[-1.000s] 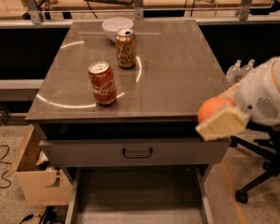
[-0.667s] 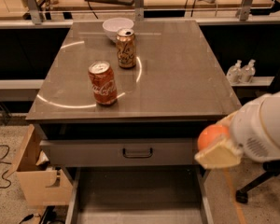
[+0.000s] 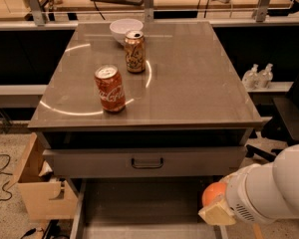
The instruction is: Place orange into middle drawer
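Camera view: the gripper hangs at the right front corner of the middle drawer, on the end of a bulky white arm that comes in from the drawer's right. The orange sits on top of a pale beige pad of the fingers, touching it and pressed back against the white housing. Only that one pad shows plainly, so the fingers appear to be clamped on the fruit rather than spread. The orange is off the floor of the drawer, over its right wall or just inside it. It is round, smooth and evenly bright orange, with only its upper left part showing. The drawer itself is pulled out, with a flat grey floor and low side walls. Directly above it is a closed grey drawer front with a dark loop handle, and above that the bench, carrying a red cola can, an orange-brown can and a white bowl. A cardboard box stands just left of the middle drawer.
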Robot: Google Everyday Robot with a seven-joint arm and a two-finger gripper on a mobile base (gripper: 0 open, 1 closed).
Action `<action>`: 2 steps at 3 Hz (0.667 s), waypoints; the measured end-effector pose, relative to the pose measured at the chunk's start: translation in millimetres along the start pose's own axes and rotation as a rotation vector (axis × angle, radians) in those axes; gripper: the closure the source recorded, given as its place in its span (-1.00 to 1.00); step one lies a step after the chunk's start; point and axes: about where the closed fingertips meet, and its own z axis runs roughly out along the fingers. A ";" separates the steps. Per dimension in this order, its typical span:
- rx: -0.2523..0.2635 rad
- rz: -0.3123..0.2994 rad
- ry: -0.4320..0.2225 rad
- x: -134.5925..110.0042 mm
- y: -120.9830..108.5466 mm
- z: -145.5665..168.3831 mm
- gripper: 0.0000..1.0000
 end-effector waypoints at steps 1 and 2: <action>-0.001 -0.003 0.001 -1.8 0.4 1.6 1.00; -0.007 -0.008 0.015 -7.3 4.0 15.6 1.00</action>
